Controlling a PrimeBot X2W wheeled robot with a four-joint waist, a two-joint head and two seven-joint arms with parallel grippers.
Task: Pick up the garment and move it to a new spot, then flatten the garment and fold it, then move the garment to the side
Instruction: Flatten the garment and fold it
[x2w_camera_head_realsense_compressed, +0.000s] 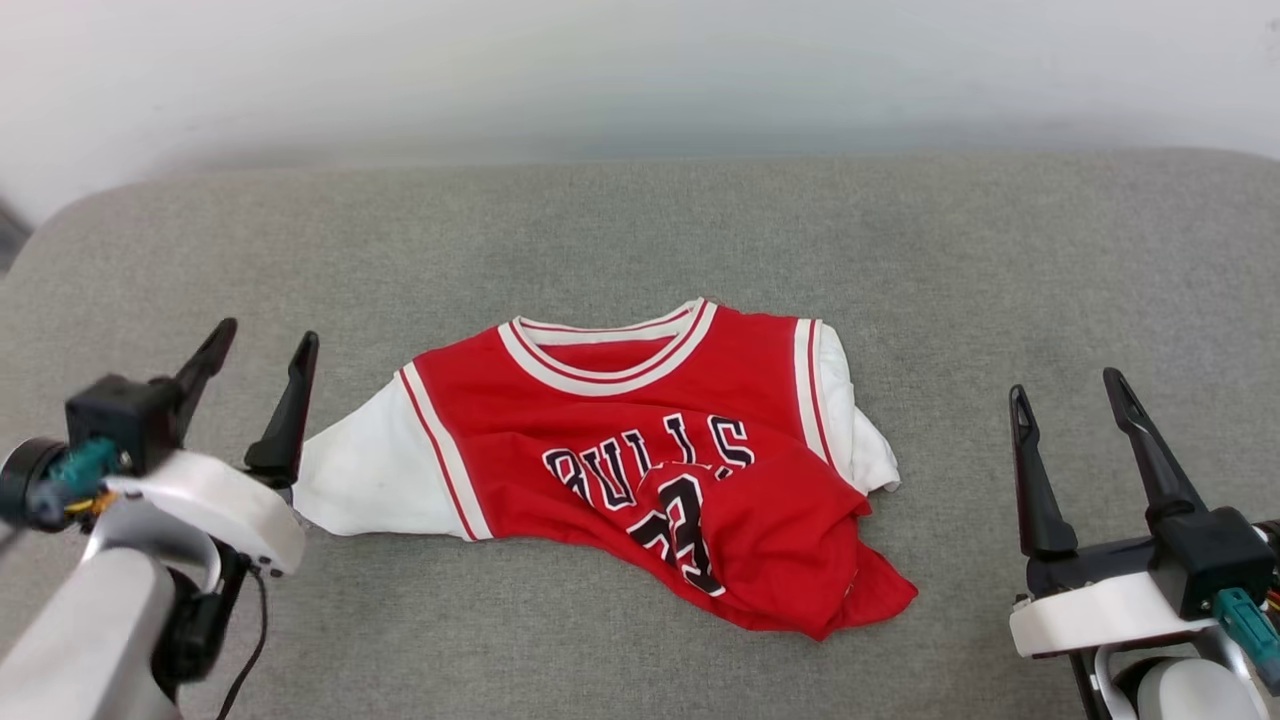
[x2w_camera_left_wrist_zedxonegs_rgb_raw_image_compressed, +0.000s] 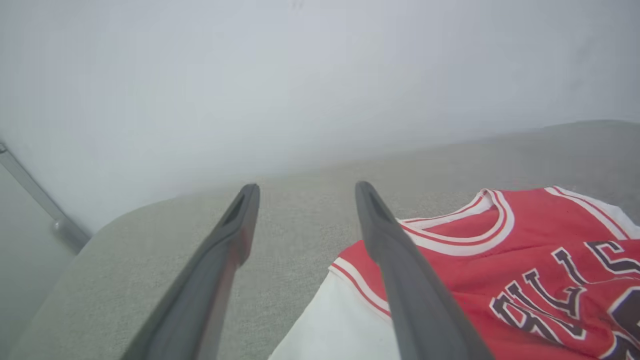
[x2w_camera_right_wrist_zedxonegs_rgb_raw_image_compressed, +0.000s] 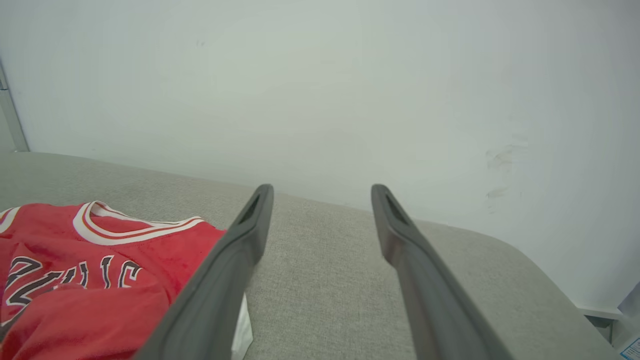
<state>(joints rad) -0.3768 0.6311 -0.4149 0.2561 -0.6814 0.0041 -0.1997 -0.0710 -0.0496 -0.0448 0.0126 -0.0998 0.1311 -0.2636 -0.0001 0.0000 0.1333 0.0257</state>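
The garment (x2w_camera_head_realsense_compressed: 620, 450), a red jersey with white sleeves, a striped collar and black "BULLS" lettering, lies face up in the middle of the grey cushion (x2w_camera_head_realsense_compressed: 640, 230). Its lower hem is folded up and rumpled over the number toward the right. My left gripper (x2w_camera_head_realsense_compressed: 262, 340) hangs open just left of the white left sleeve, nothing between its fingers. My right gripper (x2w_camera_head_realsense_compressed: 1068, 385) stands open well to the right of the garment, also empty. The left wrist view shows the garment (x2w_camera_left_wrist_zedxonegs_rgb_raw_image_compressed: 500, 270) to the right of the open left gripper (x2w_camera_left_wrist_zedxonegs_rgb_raw_image_compressed: 305, 187). The right wrist view has the garment (x2w_camera_right_wrist_zedxonegs_rgb_raw_image_compressed: 100, 270) left of the open right gripper (x2w_camera_right_wrist_zedxonegs_rgb_raw_image_compressed: 320, 189).
A pale wall (x2w_camera_head_realsense_compressed: 640, 70) runs behind the cushion. The cushion's rounded corners fall away at the far left (x2w_camera_left_wrist_zedxonegs_rgb_raw_image_compressed: 100, 235) and far right (x2w_camera_right_wrist_zedxonegs_rgb_raw_image_compressed: 525, 260). Bare grey fabric surrounds the garment on all sides.
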